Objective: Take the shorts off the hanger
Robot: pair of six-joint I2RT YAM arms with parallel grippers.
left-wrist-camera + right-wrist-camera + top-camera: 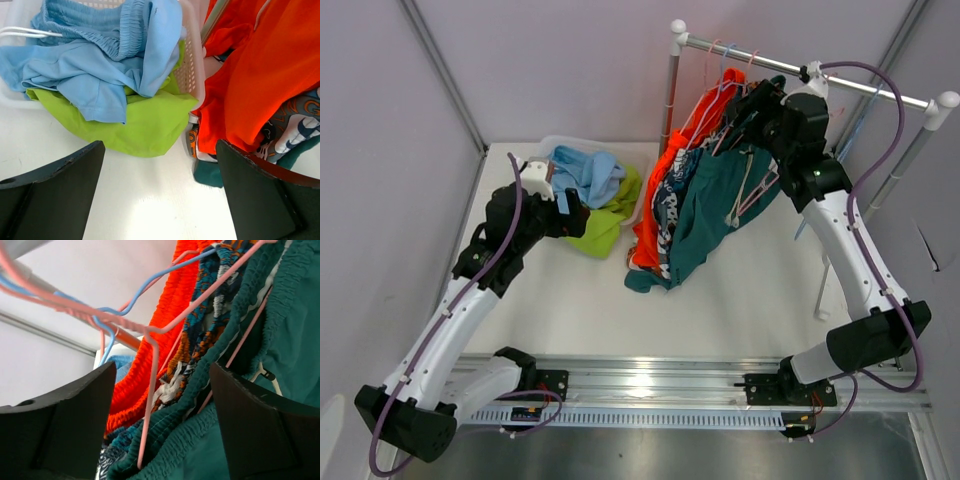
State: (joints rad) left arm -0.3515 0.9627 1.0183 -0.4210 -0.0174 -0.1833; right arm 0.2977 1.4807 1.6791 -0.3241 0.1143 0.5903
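Three pairs of shorts hang on wire hangers from the rack rail (770,66): orange shorts (658,190), print shorts (672,208) and dark teal shorts (716,205). My right gripper (745,115) is up at the hangers and stands open. In the right wrist view the right gripper (162,369) has the teal waistband (210,440) and a pink hanger wire (151,390) between its jaws, neither pinched. Beyond them are the orange shorts (172,300). My left gripper (582,212) is open and empty, high over the table beside the basket. Bare table lies between the left gripper's (160,167) fingers.
A white basket (552,145) at the back left holds light blue shorts (585,170), and lime green shorts (610,222) spill over its rim. The rack's posts (670,95) stand on the table. The hems of the hanging shorts reach the tabletop (645,280).
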